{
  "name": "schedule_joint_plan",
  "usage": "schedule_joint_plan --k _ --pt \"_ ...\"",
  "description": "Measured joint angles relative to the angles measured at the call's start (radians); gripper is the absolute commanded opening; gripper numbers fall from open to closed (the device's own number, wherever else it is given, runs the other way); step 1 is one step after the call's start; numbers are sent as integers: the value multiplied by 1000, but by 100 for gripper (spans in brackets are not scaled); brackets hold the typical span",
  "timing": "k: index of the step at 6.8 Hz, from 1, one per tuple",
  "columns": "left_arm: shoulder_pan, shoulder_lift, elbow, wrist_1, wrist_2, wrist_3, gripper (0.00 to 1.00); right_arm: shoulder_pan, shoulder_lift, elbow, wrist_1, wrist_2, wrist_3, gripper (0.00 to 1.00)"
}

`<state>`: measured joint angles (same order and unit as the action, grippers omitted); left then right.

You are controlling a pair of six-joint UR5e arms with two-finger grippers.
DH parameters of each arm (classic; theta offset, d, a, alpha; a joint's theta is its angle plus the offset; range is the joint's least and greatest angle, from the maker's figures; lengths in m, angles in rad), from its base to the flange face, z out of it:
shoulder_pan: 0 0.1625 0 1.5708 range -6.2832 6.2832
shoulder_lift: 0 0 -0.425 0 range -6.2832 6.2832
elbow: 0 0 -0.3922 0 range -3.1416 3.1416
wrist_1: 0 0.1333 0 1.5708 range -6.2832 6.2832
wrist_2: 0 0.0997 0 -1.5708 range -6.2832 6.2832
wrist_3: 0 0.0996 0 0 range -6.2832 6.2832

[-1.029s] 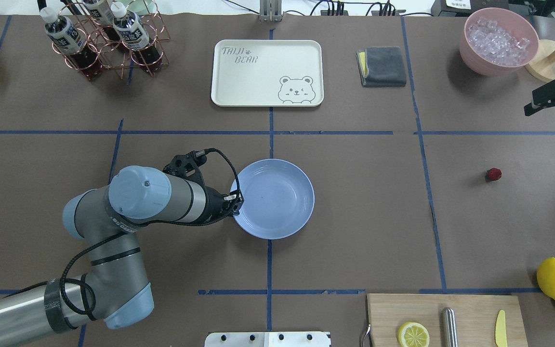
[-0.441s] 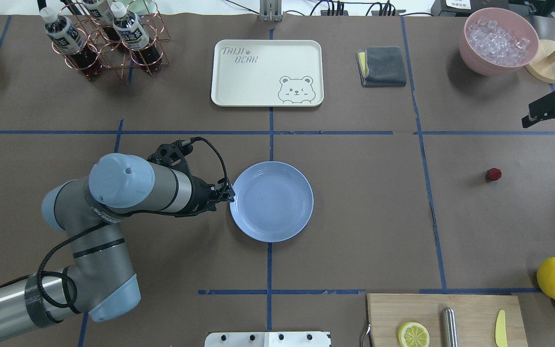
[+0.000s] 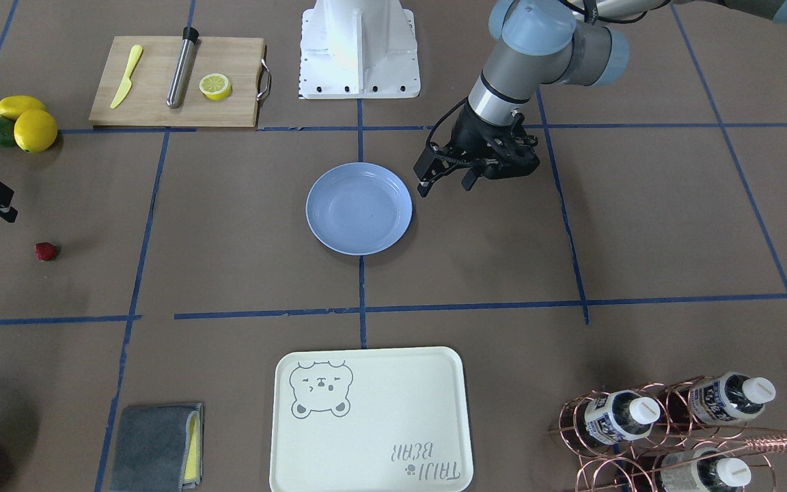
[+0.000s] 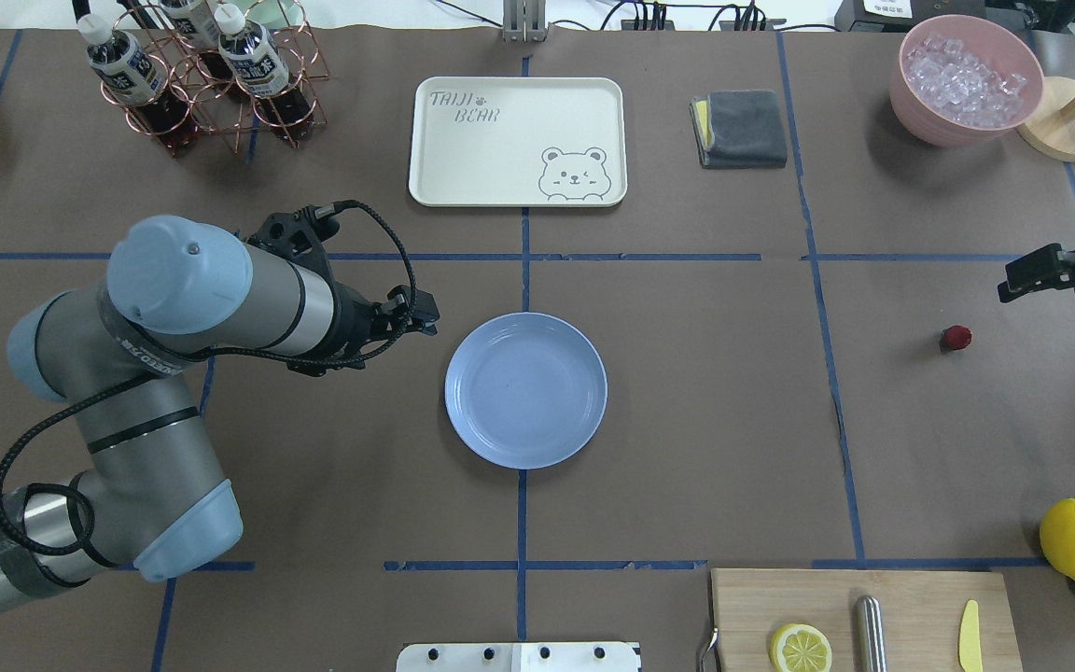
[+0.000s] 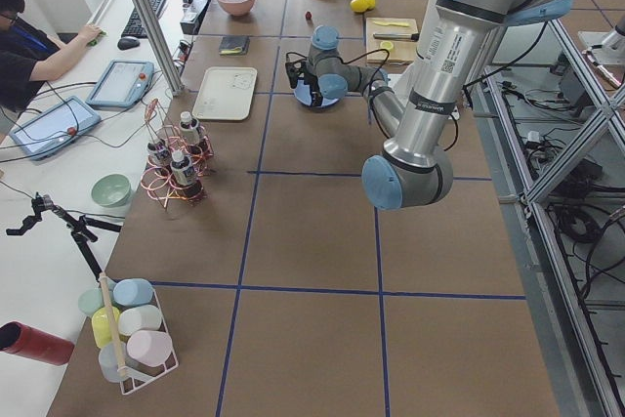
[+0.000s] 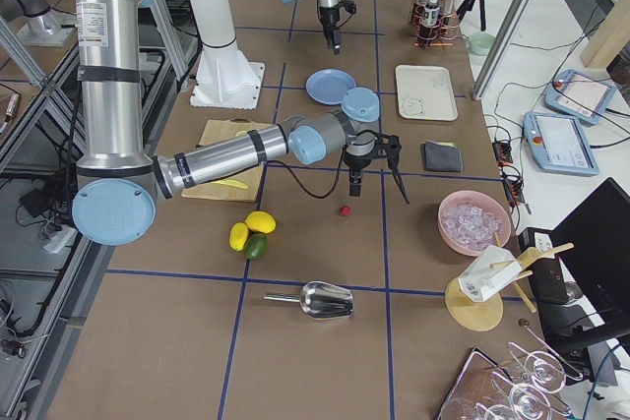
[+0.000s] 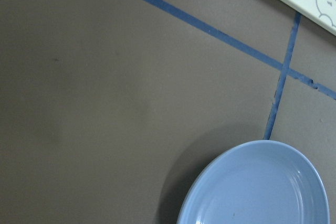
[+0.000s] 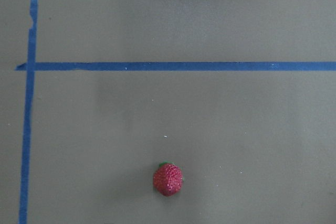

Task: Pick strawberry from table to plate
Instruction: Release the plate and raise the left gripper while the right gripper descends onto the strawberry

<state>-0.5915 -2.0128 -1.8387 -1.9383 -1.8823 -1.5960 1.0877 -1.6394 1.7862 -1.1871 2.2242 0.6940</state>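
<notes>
1. Front-facing: the left gripper [image 3: 445, 183] hangs just beside the plate [image 3: 359, 208], off its rim, with its fingers [image 3: 423, 184] apart and holding nothing.
2. Overhead: the strawberry [image 4: 956, 337] lies on the desk [image 4: 715, 392] well apart from the plate, on the robot's right. Only brown paper and one blue tape line [image 4: 820, 308] lie between them.
3. Exterior right: this view shows the right gripper [image 6: 379, 189] spread wide and empty, above the desk just beyond the strawberry from the plate.
4. Left wrist: the plate's rim, with bare paper beside it.
5. Right wrist: the strawberry by itself, apart from the tape.
</notes>
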Motion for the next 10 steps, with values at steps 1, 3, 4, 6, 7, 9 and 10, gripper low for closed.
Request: schedule_joint_plan --k 1,3,4,6,7,9,10 --pt "-32 5 -1 3 -11 30 100 -47 3 -60 96 -25 46 100" --pt "-59 9 -3 10 -16 50 100 -111 17 -112 158 -69 85 99" --pt "-62 9 -4 15 -17 52 100 -121 40 -139 164 -76 88 97" --pt "-69 10 -5 17 -17 53 100 -124 77 -178 165 -78 88 83" --pt "-71 11 -5 18 -17 53 100 -125 82 -185 165 -78 88 82" --pt "-72 10 -4 18 -17 53 100 -129 83 -188 164 -78 88 81" --pt "-73 10 -4 18 -17 53 100 -133 80 -188 162 -78 88 76"
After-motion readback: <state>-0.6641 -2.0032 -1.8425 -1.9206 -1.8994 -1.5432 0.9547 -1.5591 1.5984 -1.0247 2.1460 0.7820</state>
